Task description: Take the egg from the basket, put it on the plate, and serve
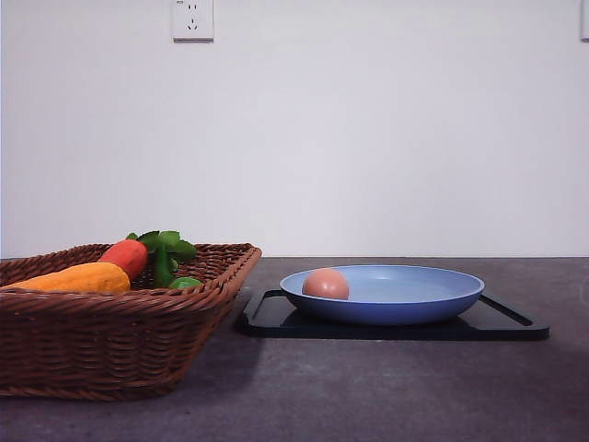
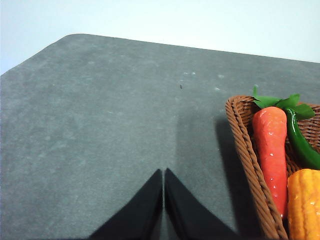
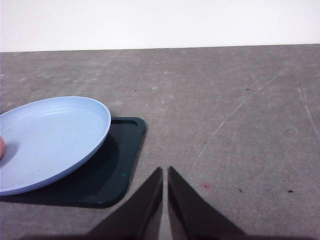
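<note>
The brownish-pink egg [image 1: 325, 284] lies in the light-blue plate [image 1: 423, 296], at the plate's left side in the front view; a sliver of the egg [image 3: 2, 148] shows at the right wrist view's edge, on the plate [image 3: 55, 135]. The woven basket [image 1: 101, 345] sits to the left of the plate, and its rim [image 2: 245, 145] appears in the left wrist view. My left gripper [image 2: 164, 175] is shut with nothing in it, over bare table beside the basket. My right gripper [image 3: 165, 172] is shut and empty, over the table beside the tray's corner.
A flat black tray [image 1: 502, 324] lies under the plate, its corner [image 3: 117, 170] close to my right fingertips. In the basket lie a red carrot-like vegetable [image 2: 271, 150], an orange vegetable [image 2: 305, 202] and a green pepper [image 2: 302, 145]. Dark grey tabletop [image 3: 240, 125] stretches around; a white wall stands behind.
</note>
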You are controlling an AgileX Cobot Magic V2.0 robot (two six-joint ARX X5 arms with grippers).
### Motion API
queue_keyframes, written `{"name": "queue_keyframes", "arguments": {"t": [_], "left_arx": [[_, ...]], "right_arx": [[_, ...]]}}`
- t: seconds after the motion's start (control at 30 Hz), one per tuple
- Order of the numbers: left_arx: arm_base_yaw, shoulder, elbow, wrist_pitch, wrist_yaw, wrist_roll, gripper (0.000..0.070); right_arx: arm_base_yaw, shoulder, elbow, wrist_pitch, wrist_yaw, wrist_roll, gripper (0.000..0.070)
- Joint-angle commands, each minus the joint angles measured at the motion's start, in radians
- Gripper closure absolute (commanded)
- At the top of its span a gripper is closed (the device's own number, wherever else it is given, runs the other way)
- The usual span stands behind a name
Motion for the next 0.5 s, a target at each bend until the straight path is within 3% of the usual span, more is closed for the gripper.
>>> {"name": "queue_keyframes", "arguments": {"t": [0.0, 0.47], "left_arx": [[0.001, -0.001, -0.016, -0.005, 0.000, -0.006, 0.0700], [0.001, -0.001, -0.016, -0.005, 0.000, -0.006, 0.0700]], "right_arx": [[-0.002, -0.002, -0.006, 0.006, -0.002, 0.010, 0.0700], [-0.002, -0.002, -0.006, 0.006, -0.002, 0.010, 0.0700]]}}
